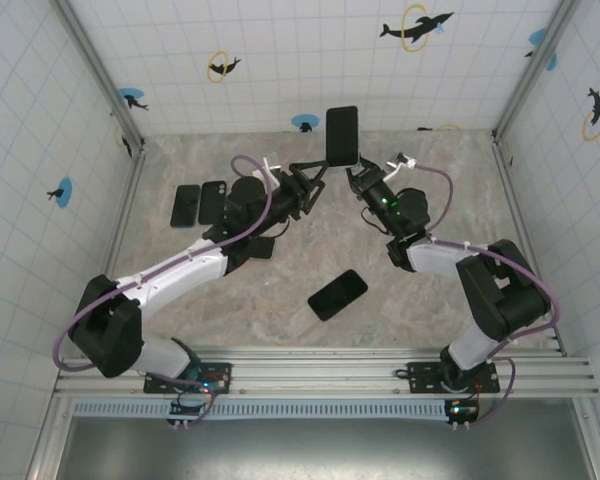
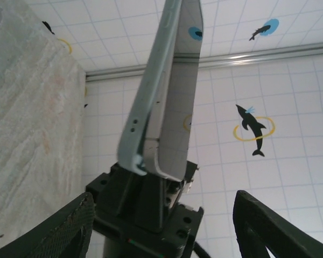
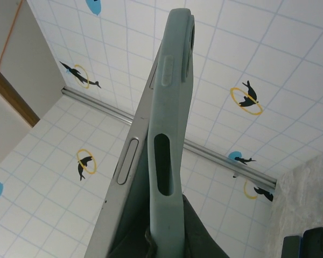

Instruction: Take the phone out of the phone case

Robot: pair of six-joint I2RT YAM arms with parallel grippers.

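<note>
Our right hand (image 1: 355, 175) pinches the phone case (image 3: 169, 134) upright by its lower end, phone (image 3: 130, 166) inside. Beside the case, our left hand (image 1: 318, 175) gapes wide. Likely a soft, rubbery case and a stiff, slick phone: we'd grip its bared edge.

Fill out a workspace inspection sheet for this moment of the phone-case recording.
Surface: marbled table, flat, no spills seen.
Job's things: phone in its pale blue phone case, held upright above the table, not yet free of it.
Clutter: four dark handsets lying flat: that one mid-table, two at far left, one partly under the left arm.
Grippers: right claw shut on the phone case's lower end; left claw open beside it.
Cables: a purple cable along each arm, away from the phone.
Surroundings: white tiled walls with dolphin stickers; metal rail at the near edge.
</note>
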